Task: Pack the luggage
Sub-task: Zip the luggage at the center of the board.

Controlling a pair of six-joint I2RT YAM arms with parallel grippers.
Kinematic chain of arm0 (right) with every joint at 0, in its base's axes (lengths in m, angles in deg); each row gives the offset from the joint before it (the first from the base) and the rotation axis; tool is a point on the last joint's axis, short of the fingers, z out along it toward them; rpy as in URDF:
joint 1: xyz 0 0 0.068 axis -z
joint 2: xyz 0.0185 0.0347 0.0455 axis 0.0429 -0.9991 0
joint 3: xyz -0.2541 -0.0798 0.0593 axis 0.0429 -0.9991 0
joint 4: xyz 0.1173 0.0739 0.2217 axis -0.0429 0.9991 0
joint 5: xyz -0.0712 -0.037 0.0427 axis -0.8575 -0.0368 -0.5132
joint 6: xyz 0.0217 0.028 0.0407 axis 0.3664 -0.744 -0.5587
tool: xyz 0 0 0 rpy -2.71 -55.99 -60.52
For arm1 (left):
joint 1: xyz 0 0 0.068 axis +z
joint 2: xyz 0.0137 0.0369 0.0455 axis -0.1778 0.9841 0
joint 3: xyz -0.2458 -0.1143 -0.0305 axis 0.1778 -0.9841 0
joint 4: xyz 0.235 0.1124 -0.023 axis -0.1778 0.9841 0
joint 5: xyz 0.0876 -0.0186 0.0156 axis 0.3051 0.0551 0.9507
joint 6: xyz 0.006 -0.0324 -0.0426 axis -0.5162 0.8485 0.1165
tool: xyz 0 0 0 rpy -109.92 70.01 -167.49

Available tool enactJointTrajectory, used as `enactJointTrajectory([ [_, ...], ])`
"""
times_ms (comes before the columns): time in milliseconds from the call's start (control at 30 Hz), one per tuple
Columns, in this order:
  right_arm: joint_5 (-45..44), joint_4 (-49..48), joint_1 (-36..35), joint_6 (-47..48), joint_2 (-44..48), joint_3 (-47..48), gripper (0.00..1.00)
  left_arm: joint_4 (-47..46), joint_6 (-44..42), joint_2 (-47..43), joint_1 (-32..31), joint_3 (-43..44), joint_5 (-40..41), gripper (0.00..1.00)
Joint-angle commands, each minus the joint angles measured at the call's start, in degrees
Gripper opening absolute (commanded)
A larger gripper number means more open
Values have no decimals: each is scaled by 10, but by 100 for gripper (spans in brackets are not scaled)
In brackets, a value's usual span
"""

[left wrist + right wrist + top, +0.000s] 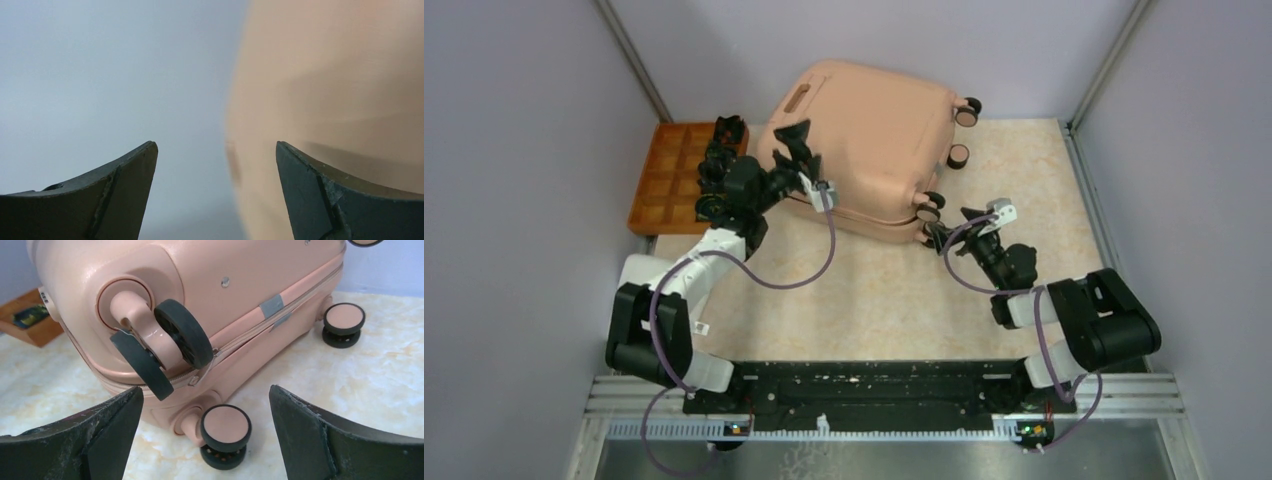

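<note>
The suitcase (pixel 864 140) is lying on the table (pixel 874 290). The left gripper (pixel 215 147) is gaping wide beside its shell, holding nothing. The right gripper (pixel 205 390) is gaping wide before its wheels (pixel 182 340), likewise empty.

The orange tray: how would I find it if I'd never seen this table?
Find the big pink luggage at the back of the table. Just left of it, by the wall, sits the orange tray. Only it has little square compartments.
</note>
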Motion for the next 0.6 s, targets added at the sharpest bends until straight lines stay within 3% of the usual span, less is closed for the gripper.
enactJointTrajectory([
  [0, 37, -155, 15, -114, -35, -25, 96, -197, 0, 9, -9, 116, 49, 95],
  [200, 3, -223, 56, -243, -79, -58, 87, -155, 12, -5, -13, 130, 61, 95],
  [300, 33, -223, 66, -296, -80, -54, 84, -9, -1, -41, -13, 111, 43, 98],
  [367, 65, -215, 66, -327, -65, -44, 89, 61, 40, -55, -12, 103, 61, 98],
  [400, 89, -191, 66, -337, -55, -30, 97, 132, 60, -54, -11, 118, 69, 99],
  [500, 142, -71, 66, -341, -22, 26, 99, 302, 100, -46, -8, 155, 70, 98],
  [567, 164, -61, 66, -358, -29, 46, 99, 348, 88, -59, -8, 141, 68, 99],
])
